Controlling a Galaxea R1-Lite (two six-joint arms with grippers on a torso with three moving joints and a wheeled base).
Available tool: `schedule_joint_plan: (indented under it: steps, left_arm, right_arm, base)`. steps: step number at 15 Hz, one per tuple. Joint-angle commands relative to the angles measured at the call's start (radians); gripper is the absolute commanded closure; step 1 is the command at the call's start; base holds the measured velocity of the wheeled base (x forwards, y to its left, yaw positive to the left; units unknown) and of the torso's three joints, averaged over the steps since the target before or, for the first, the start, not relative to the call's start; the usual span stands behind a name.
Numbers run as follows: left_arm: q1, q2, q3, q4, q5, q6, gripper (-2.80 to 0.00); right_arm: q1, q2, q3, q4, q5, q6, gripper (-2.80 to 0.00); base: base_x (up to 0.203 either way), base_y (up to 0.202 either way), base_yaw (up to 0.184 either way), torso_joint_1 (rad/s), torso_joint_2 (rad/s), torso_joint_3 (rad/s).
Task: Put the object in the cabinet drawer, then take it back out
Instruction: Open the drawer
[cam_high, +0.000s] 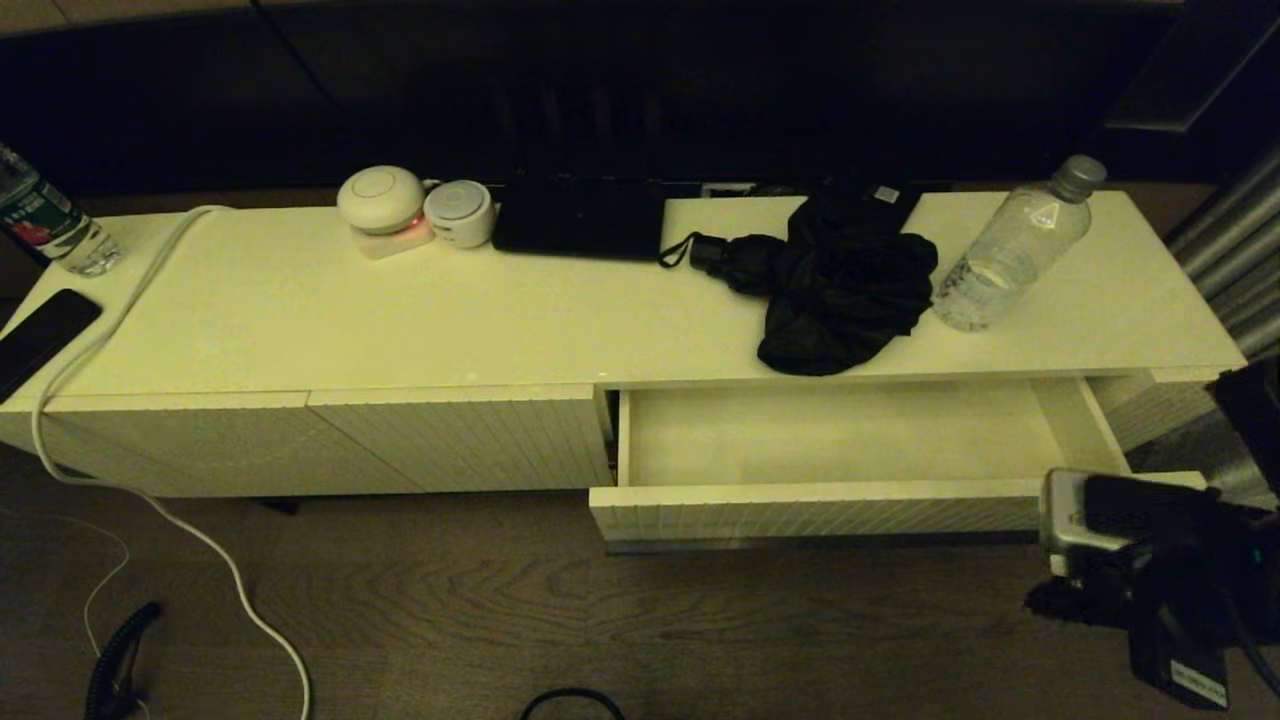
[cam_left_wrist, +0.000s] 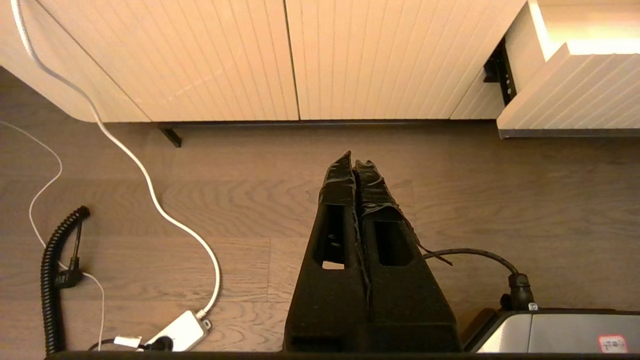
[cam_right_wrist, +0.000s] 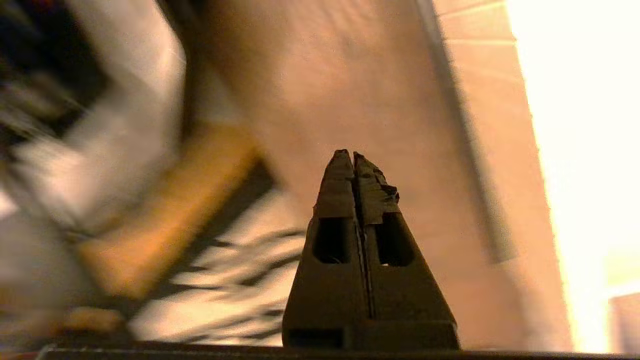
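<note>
Over on the left, the left gripper (cam_left_wrist: 354, 162) hangs above the floor near the cabinet (cam_high: 300, 300), with its fingers pressed together and nothing between them. Next, toward the right, the drawer (cam_high: 830, 510) is pulled out and bare inside, while a black umbrella (cam_high: 845, 285) and a bottle (cam_high: 1015, 245) sit on the cabinet top just behind it. Far right and near, the right gripper (cam_right_wrist: 352, 156) is squeezed together too, holding nothing.
</note>
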Motion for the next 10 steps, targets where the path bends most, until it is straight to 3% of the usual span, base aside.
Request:
schedule_joint_plan:
  steps: [1,4,6,8,10]
  left_arm:
    - [0.000,0.000,0.001,0.000,0.000,0.000,0.00]
    - [0.000,-0.001,0.002,0.000,0.000,0.000,0.00]
    - [0.000,-0.001,0.000,0.000,0.000,0.000,0.00]
    - [0.000,-0.002,0.002,0.000,0.000,0.000,0.00]
    - [0.000,0.000,0.002,0.000,0.000,0.000,0.00]
  right_arm:
    - [0.068,0.037,-0.097,0.063,0.002,0.293,0.00]
    - [0.147,0.139,-0.199,0.068,0.001,0.590,0.00]
    - [0.176,0.212,-0.278,0.068,-0.003,0.743,0.00]
    - [0.182,0.285,-0.344,0.068,-0.018,0.837,0.00]
    - [0.179,0.354,-0.385,0.067,-0.073,0.876,0.00]
  base:
    - [0.000,0.000,0.000,0.000,0.00,0.000]
    - [0.000,0.000,0.000,0.000,0.00,0.000]
    - [0.000,0.000,0.000,0.000,0.00,0.000]
    - [0.000,0.000,0.000,0.000,0.00,0.000]
    - [0.000,0.000,0.000,0.000,0.00,0.000]
